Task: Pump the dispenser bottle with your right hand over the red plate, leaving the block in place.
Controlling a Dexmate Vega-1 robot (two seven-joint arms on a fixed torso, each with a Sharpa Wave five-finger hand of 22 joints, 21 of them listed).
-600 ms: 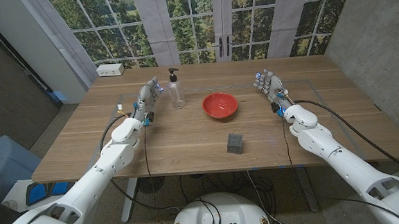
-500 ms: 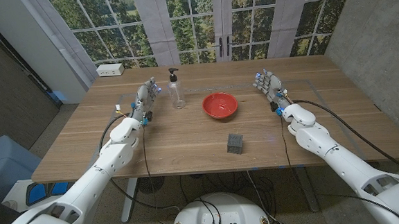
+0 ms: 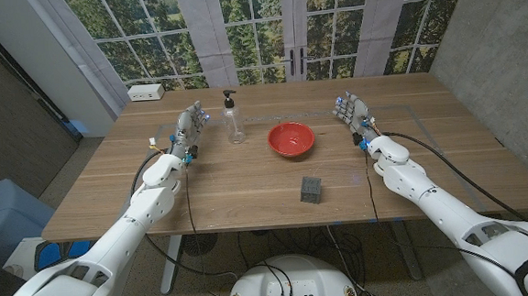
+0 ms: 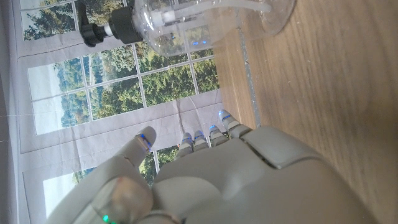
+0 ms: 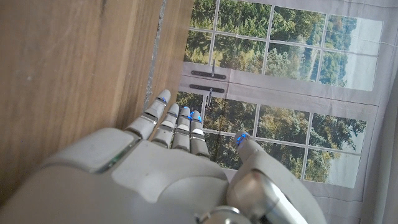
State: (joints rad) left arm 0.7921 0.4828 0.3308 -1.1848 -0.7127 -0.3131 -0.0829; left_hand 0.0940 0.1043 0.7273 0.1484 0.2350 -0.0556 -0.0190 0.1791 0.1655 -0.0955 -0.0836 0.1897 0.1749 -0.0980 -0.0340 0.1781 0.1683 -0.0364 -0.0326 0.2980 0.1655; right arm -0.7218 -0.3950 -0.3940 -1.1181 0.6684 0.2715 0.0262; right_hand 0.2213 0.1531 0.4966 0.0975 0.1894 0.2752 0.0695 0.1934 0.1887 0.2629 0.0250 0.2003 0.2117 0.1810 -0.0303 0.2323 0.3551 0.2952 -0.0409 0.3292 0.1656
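Note:
A clear dispenser bottle [image 3: 233,118] with a black pump stands upright at the back of the table, left of the red plate [image 3: 291,139]. The left wrist view shows the bottle [image 4: 199,22] close ahead of my left hand [image 4: 205,180]. A small dark grey block [image 3: 312,189] sits nearer the front edge, below the plate. My left hand [image 3: 188,130] stands beside the bottle, a little apart, fingers spread and holding nothing. My right hand [image 3: 353,111] stands to the right of the plate, well apart from it, fingers straight and holding nothing; the right wrist view shows this hand [image 5: 168,180] over bare wood.
A white power strip [image 3: 146,93] lies at the table's back left corner. Windows and curtains stand behind the table's far edge. Bare wood stretches between the block and the front edge [image 3: 250,224].
Both hands have shifted slightly towards the back of the table. Bottle, plate and block stand where they were.

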